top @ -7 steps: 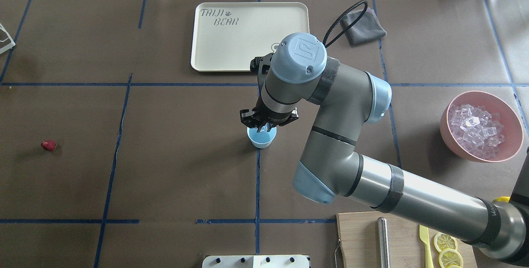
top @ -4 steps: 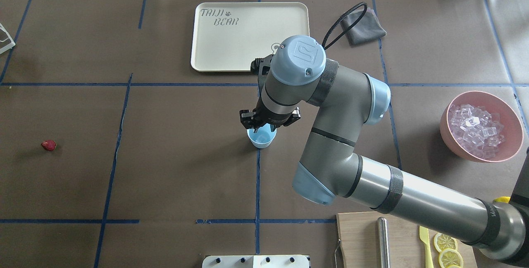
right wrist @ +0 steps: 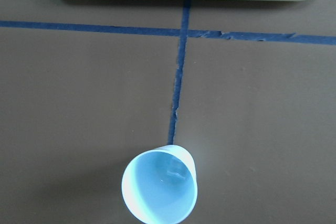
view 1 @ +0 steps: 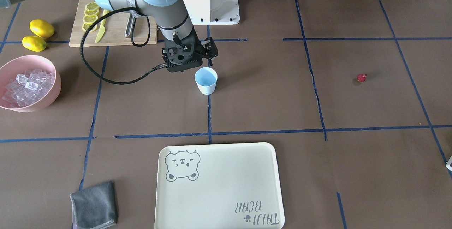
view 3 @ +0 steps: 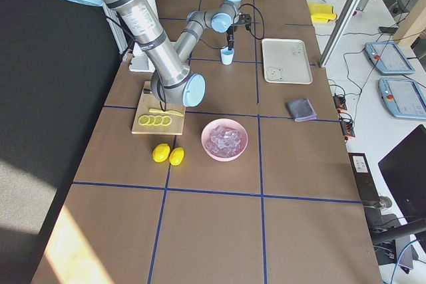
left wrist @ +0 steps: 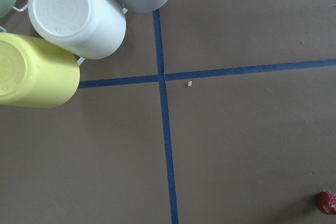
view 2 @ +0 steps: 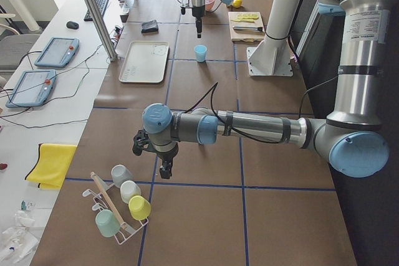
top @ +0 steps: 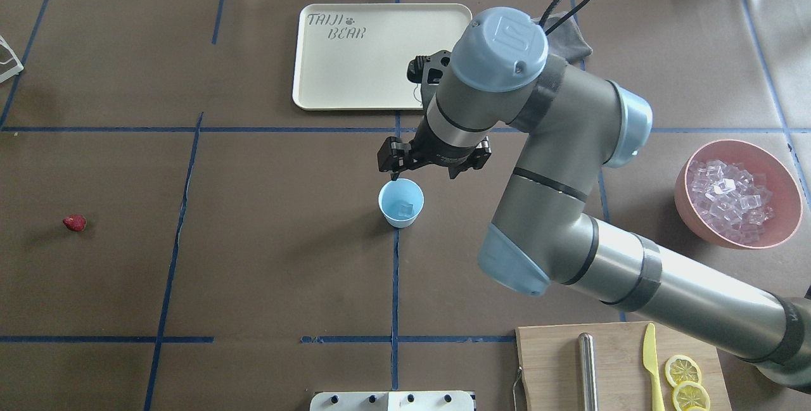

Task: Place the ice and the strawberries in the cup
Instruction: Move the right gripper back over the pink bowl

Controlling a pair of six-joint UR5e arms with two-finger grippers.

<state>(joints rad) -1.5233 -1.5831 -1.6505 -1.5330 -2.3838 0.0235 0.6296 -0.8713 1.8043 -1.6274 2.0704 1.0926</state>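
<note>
- Front-facing view: the cup (view 1: pixel 206 80) stands upright near the table's middle; the right gripper (view 1: pixel 207 50) hangs above it, clear of the rim, its jaws seemingly spread and empty; the strawberry (view 1: pixel 361 78) lies well apart, toward the table's left end.
- Overhead view: one cube of ice (top: pixel 405 209) sits in the cup; the rest fills the pink bowl (top: pixel 681 189) by the right end.
- Left-end view: the left gripper (view 2: pixel 166 172) points down near the left end; whether its jaws are apart I cannot tell.
- Left wrist view: the berry shows at the frame's lower right corner; so the left arm is judged far nearer; the berry looks roundish, with no clear long axis.
</note>
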